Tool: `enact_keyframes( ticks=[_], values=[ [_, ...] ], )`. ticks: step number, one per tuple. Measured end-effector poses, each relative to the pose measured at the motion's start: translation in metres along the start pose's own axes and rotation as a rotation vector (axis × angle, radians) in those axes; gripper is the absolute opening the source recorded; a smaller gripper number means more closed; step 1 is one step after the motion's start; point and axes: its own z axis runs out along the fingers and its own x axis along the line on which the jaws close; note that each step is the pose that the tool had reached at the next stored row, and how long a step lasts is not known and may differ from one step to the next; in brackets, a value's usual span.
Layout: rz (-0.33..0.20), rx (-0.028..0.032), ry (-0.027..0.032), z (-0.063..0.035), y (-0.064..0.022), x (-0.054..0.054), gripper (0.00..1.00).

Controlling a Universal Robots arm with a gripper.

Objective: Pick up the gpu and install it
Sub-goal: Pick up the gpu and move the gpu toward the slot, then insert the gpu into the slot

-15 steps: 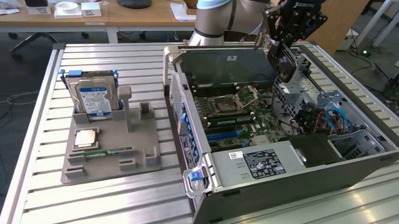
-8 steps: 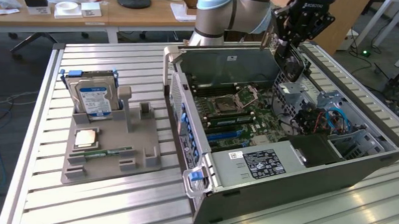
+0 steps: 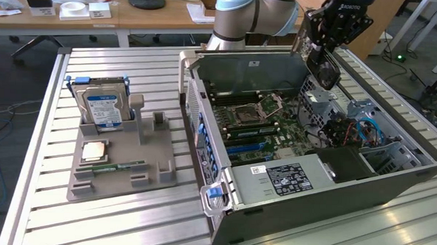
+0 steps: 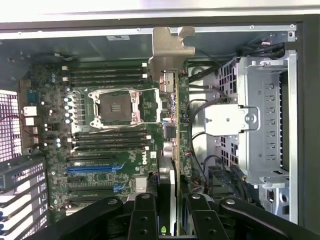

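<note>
— What does the exterior view give?
— My pincer (image 3: 325, 50) hangs over the far side of the open case (image 3: 332, 205), towards the exterior view's right. It is clamped on the gpu (image 3: 326, 74), which hangs on edge above the case's inside, beside the motherboard (image 3: 262, 124). Well apart, on the exterior view's left, a hard drive (image 3: 103, 108) stands in a grey tray (image 3: 122, 182).
— And the wrist view?
— My fingers (image 4: 142, 217) pinch the gpu (image 4: 176, 125) from both sides. Its silver bracket (image 4: 169, 47) points at the case wall. The card lies between the CPU socket (image 4: 114, 107) and the drive cage (image 4: 265, 115).
</note>
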Motion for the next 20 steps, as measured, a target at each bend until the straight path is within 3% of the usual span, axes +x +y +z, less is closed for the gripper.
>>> enact_keyframes(
  ticks=[3, 20],
  values=[
    [-0.001, 0.0040, 0.0004, 0.0002, 0.0004, -0.0037, 0.27],
    [-0.031, 0.0034, 0.0013, 0.0005, 0.0008, -0.0090, 0.27]
  ],
)
